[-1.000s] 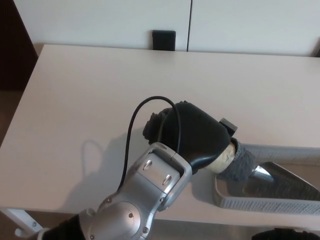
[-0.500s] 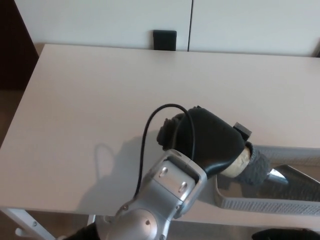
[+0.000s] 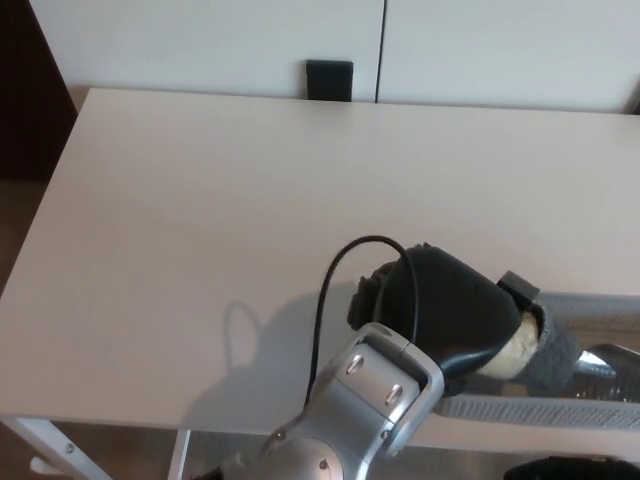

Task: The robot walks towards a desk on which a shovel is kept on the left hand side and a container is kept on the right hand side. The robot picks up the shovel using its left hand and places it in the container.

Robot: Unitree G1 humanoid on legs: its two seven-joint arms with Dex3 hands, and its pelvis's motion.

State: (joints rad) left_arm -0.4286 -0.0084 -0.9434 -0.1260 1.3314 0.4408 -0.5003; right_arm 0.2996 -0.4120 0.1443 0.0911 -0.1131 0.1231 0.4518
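Left hand [image 3: 455,310] fingers clamped on shovel [image 3: 560,350] handle, over the container [image 3: 590,300] edge at desk [image 3: 200,220] right.

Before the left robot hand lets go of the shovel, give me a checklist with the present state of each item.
1. Left robot hand holds the shovel's pale wrapped handle: ok, fingers closed round it.
2. Metal shovel blade over the grey perforated plastic container: ok, it sits inside the rim.
3. Shovel resting on the container floor: cannot tell, the hand hides the contact.
4. Container fully on the white desk: cannot tell, it runs out of view at right.
5. Right robot hand out of the way: ok, partly in view in front of the desk.
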